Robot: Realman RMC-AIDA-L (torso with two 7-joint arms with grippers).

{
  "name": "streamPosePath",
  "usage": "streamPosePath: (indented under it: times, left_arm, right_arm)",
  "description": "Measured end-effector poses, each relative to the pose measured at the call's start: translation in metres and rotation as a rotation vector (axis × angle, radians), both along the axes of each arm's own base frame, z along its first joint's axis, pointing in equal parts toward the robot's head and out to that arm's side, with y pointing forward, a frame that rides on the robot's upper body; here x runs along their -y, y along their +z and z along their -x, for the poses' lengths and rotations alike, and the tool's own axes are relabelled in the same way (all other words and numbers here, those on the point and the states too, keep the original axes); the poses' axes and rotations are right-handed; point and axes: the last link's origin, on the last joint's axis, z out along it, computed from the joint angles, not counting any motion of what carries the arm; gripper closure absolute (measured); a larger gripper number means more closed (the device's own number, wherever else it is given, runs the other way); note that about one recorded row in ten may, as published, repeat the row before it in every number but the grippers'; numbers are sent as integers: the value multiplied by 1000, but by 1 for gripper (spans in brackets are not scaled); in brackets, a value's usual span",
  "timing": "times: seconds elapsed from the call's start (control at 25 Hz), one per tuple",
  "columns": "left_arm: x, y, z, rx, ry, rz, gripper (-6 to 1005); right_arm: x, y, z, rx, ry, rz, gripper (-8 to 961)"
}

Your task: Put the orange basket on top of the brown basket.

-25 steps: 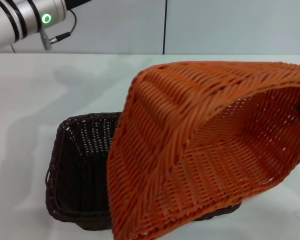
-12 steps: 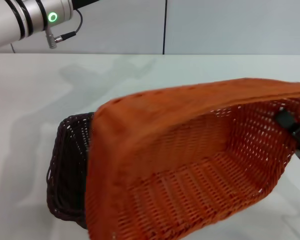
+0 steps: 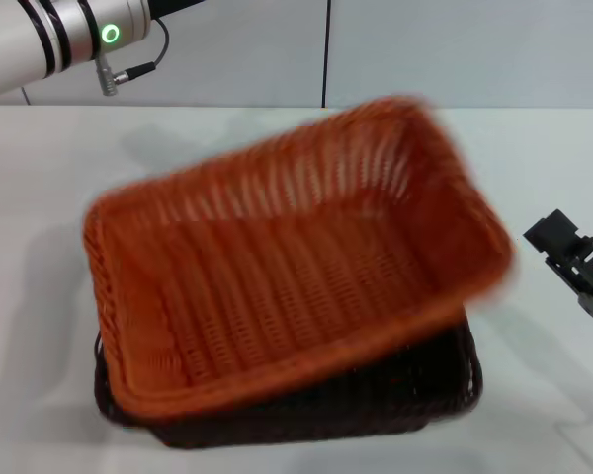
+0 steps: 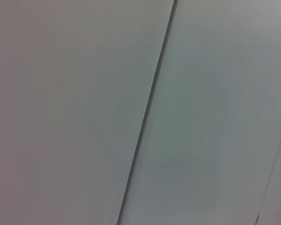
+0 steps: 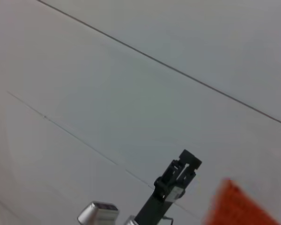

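A: Logging the head view: the orange basket [image 3: 287, 267] is falling open side up onto the brown basket [image 3: 376, 405], tilted, its far right corner raised higher than its near left corner. Its outline is smeared.

B: How much of the brown one shows?

A: Only a dark woven band along the near side and the right end, under the orange rim. The brown basket is on the white table [image 3: 534, 197].

B: Right gripper?

A: The right gripper [image 3: 573, 259] is at the right edge of the head view, beside the orange basket's right end and apart from it, holding nothing. Whether its fingers are spread or pressed together, I cannot tell.

B: Right wrist view?

A: A corner of the orange basket [image 5: 239, 206] at the frame edge, and a black gripper [image 5: 178, 178] on a dark arm farther off.

B: Left arm?

A: The left arm [image 3: 59, 39] is raised at the upper left of the head view, a green ring light lit on it. Its gripper is out of view; the left wrist view shows only a pale wall [image 4: 84, 117] with a dark seam.
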Motion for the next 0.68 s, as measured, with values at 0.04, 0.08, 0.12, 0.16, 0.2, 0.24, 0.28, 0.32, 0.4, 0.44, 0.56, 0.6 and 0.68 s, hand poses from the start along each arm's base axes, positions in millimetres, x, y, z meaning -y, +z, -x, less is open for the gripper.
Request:
streamPosePath:
  times: [0.04, 0.08, 0.12, 0.16, 0.2, 0.24, 0.28, 0.32, 0.4, 0.44, 0.56, 0.6, 0.68]
  left_arm:
    - [0, 0, 0, 1, 0, 0, 289]
    - [0, 0, 0, 2, 1, 0, 289]
    - [0, -1, -1, 5, 3, -1, 289]
    - [0, -1, -1, 6, 3, -2, 289]
    - [0, -1, -1, 8, 5, -2, 289]
    - [0, -2, -1, 10, 5, -3, 289]
    - [0, -2, -2, 15, 7, -6, 289]
    - [0, -2, -2, 17, 8, -7, 289]
    - [1, -3, -1, 21, 11, -11, 289]
    - [1, -3, -1, 24, 13, -15, 289]
    - [4, -3, 0, 46, 18, -34, 289]
    - [4, -3, 0, 46, 18, -34, 289]
    - [5, -2, 1, 53, 21, -42, 289]
  right_arm:
    - [-1, 1, -1, 5, 4, 7, 469]
    - [-2, 4, -2, 17, 15, 20, 449]
    - [-3, 5, -1, 23, 24, 27, 429]
    - [-3, 5, -1, 23, 24, 27, 409]
    - [-4, 6, -1, 31, 36, 35, 389]
    - [-5, 8, 0, 42, 50, 44, 369]
    - [-9, 12, 2, 72, 91, 59, 369]
    - [-9, 12, 2, 72, 91, 59, 369]
    - [-12, 19, 6, 98, 146, 63, 369]
    - [-14, 23, 8, 109, 170, 53, 369]
    - [-19, 40, 9, 132, 208, -11, 369]
    - [-21, 48, 8, 145, 214, -43, 369]
    - [-31, 72, 4, 197, 206, -167, 369]
